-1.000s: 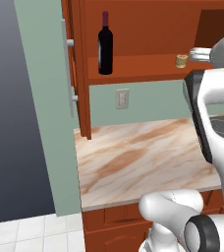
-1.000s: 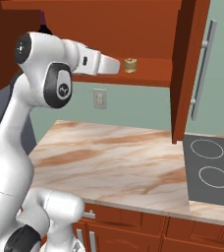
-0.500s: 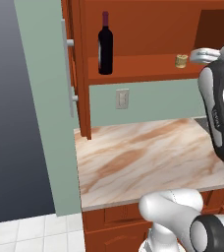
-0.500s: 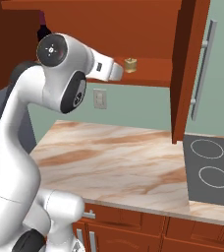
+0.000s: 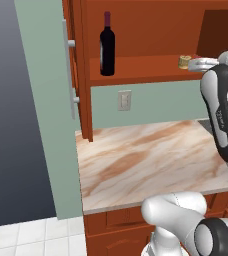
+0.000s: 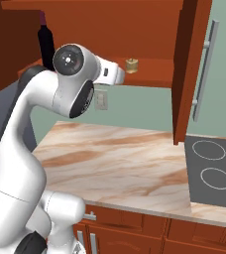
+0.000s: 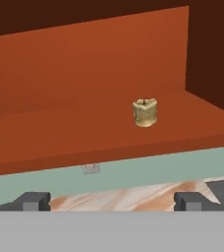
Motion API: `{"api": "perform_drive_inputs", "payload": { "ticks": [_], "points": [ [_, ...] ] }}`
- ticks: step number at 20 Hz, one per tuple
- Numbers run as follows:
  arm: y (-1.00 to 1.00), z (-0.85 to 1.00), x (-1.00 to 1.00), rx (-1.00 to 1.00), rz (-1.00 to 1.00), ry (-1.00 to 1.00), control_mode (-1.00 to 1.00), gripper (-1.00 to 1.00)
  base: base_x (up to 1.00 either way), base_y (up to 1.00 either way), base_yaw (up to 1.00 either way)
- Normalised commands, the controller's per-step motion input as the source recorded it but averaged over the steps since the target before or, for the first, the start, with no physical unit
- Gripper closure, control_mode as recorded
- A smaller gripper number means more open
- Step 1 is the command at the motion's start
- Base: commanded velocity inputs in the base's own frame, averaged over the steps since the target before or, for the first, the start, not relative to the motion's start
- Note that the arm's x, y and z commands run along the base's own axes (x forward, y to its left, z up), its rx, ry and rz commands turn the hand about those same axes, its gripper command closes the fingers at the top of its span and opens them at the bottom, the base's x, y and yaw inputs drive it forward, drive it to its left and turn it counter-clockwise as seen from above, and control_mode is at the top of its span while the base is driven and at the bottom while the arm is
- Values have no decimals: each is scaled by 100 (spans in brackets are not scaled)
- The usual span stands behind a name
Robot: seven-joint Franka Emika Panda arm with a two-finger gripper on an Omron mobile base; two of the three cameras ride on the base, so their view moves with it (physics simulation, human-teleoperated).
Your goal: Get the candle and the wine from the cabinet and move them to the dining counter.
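The candle (image 7: 145, 112), a small squat tan cylinder, stands on the shelf of the open cabinet (image 5: 146, 70), straight ahead of my gripper (image 7: 111, 201). The fingertips (image 7: 190, 200) stand wide apart, open, with nothing between them, a short way in front of the shelf edge. From the base, the gripper (image 5: 192, 64) sits just right of the candle (image 5: 185, 61); in the right base view the gripper (image 6: 122, 76) is just left of the candle (image 6: 131, 65). The wine (image 5: 106, 47), a dark bottle, stands upright farther left on the same shelf. The dining counter is out of view.
Below the cabinet lies a marble wall counter (image 5: 141, 160) with a black stovetop (image 6: 211, 171) at its right. The cabinet's doors (image 6: 187, 64) hang open on both sides, silver handles outward. A wall outlet (image 5: 124, 100) sits under the shelf.
The arm's upper links have swung and the wrist has come down a little, while the open gripper has stayed by the shelf edge near the candle. Candle and wine have not moved.
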Motion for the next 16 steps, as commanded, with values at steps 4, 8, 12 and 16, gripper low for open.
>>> {"api": "perform_drive_inputs", "payload": {
  "ticks": [4, 8, 12, 16],
  "points": [
    [3, -8, 21, -1, 0, 0, -100, -100, 0, 0, 0],
    [0, 0, 4, 0, 0, 0, -100, -100, 0, 0, 0],
    [0, 0, 7, 0, 0, 0, -100, -100, 0, 0, 0],
    [0, 0, 8, -7, 0, 0, -100, -100, 0, 0, 0]
  ]
}}
